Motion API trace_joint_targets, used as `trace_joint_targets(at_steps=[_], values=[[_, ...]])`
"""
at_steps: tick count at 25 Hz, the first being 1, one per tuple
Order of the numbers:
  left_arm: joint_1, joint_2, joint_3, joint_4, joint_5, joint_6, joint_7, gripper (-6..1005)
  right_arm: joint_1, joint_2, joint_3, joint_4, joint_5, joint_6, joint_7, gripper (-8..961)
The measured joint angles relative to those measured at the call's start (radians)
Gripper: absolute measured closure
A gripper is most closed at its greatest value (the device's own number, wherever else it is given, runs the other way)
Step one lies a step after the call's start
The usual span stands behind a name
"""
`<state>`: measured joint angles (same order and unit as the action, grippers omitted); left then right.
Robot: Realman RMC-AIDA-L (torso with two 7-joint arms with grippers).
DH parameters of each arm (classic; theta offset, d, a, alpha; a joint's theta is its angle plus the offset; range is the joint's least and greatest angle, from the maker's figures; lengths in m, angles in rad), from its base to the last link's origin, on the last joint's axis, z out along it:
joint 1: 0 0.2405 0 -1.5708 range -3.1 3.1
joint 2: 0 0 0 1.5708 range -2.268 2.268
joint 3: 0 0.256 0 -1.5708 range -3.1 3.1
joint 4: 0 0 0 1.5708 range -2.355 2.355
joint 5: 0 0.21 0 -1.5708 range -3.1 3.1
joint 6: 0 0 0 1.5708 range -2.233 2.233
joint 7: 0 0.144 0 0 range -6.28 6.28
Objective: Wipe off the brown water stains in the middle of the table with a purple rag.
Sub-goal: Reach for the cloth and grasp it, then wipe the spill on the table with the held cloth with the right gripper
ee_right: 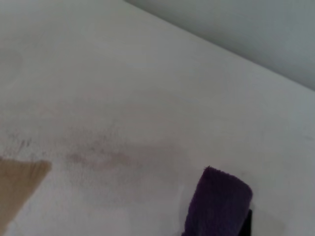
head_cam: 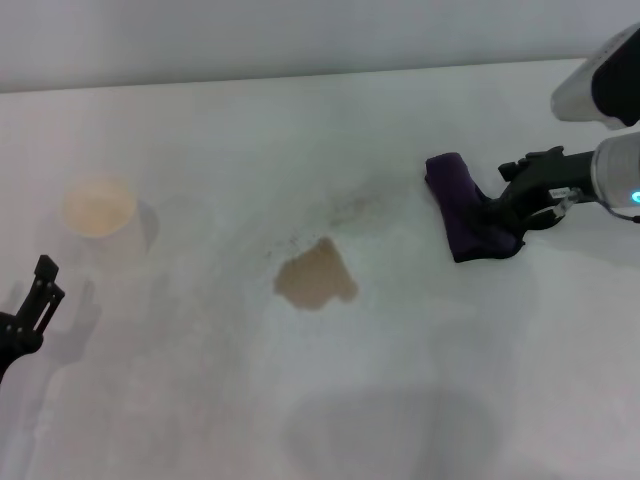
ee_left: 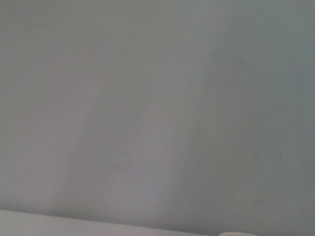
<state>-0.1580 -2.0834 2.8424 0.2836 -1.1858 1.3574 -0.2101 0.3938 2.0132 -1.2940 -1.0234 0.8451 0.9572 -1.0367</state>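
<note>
The brown water stains [head_cam: 316, 276] are a tan blotch in the middle of the white table [head_cam: 300, 130], with faint dark specks trailing off toward the far right. One edge of the blotch shows in the right wrist view [ee_right: 17, 189]. The purple rag [head_cam: 462, 208] lies on the table to the right of the stain and also shows in the right wrist view [ee_right: 219, 204]. My right gripper [head_cam: 505, 218] is at the rag's near right end and shut on it, low over the table. My left gripper [head_cam: 38, 295] is parked at the near left edge.
A white paper cup [head_cam: 98, 207] with a cream inside stands at the left of the table, beyond my left gripper. The left wrist view shows mostly a plain grey wall.
</note>
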Motion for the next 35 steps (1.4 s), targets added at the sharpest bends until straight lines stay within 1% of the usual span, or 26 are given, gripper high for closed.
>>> trace_joint_targets(at_steps=[6,11,16,22,28,30,35], values=[[-0.011,0.0,-0.002,0.0,0.0,0.0,0.0,112,0.043,0.001,-0.012,0.066,-0.003,-0.037,0.002,142],[-0.015,0.0,-0.016,-0.001,0.0,0.0,0.0,112,0.054,-0.001,-0.013,0.082,-0.008,-0.044,0.0,363],[-0.016,0.0,-0.027,-0.003,0.0,0.006,0.0,112,0.057,-0.004,-0.008,0.082,-0.009,-0.045,0.0,457],[-0.019,0.002,-0.038,-0.01,0.0,0.009,0.0,111,0.062,-0.002,-0.011,0.075,-0.007,-0.04,0.0,570],[-0.019,0.002,-0.038,-0.012,0.0,0.009,0.0,111,0.062,0.0,-0.011,0.066,0.0,-0.031,0.001,808],[-0.017,0.002,-0.038,-0.012,0.0,0.01,0.0,111,0.062,0.0,-0.013,0.057,0.004,-0.023,0.0,861],[-0.014,0.002,-0.038,-0.012,0.0,0.011,-0.002,111,0.056,0.001,-0.039,0.001,0.048,0.037,-0.021,860]])
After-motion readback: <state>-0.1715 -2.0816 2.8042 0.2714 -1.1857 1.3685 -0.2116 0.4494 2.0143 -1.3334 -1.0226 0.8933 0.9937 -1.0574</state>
